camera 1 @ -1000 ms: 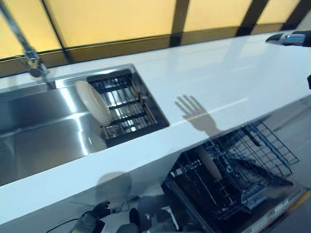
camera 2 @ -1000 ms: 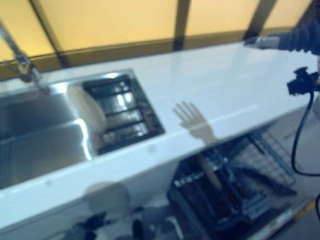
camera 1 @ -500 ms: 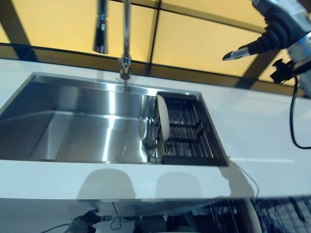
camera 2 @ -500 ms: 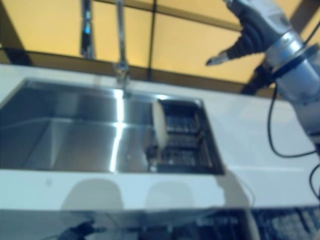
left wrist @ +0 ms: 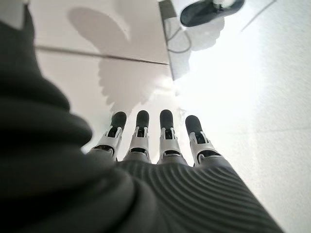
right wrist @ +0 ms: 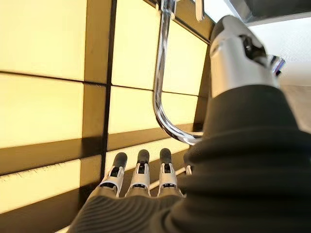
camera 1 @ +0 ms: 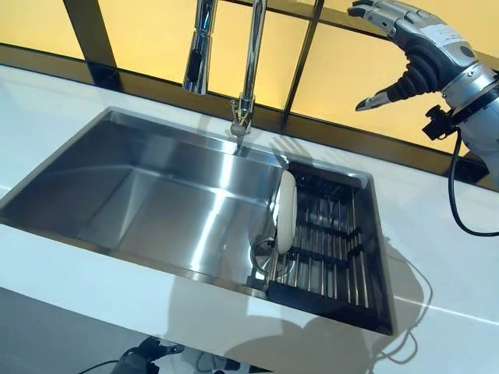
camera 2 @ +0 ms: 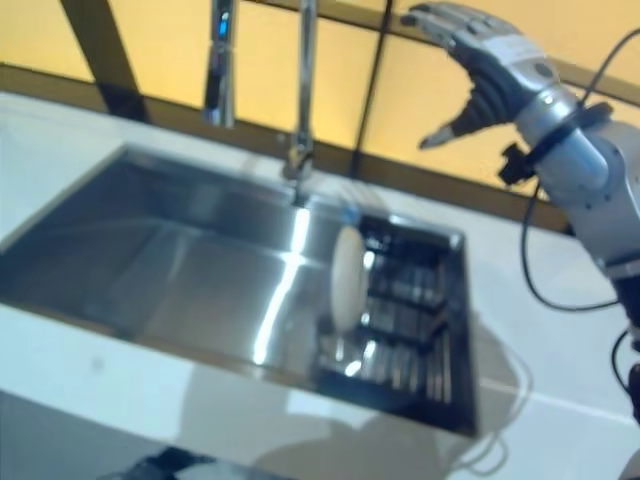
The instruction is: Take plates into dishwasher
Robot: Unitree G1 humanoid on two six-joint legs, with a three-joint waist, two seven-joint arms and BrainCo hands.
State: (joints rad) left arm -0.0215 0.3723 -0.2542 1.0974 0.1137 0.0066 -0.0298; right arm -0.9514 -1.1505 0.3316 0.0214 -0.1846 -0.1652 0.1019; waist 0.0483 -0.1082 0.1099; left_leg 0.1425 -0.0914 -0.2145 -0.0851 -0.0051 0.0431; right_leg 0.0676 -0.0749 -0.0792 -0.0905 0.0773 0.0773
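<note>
A white plate [camera 1: 284, 212] stands on edge at the left end of a black dish rack [camera 1: 337, 251] set in the right part of the steel sink [camera 1: 148, 195]. My right hand [camera 1: 419, 48] is open and empty, raised high above the counter behind the rack, well apart from the plate. In the right wrist view its straight fingers [right wrist: 141, 177] point toward the faucet and the yellow window panels. My left hand [left wrist: 164, 141] is open and empty, hanging low over the pale floor. The dishwasher is out of view.
A tall chrome faucet [camera 1: 251, 70] rises behind the sink, just left of the rack. The white countertop [camera 1: 448, 257] runs round the sink. Yellow window panels with dark frames [camera 1: 308, 47] close off the back.
The camera has swung left: the sink now fills the view and the dishwasher rack has dropped out of view. My right hand shows more fully at upper right. The plate stays in the rack.
</note>
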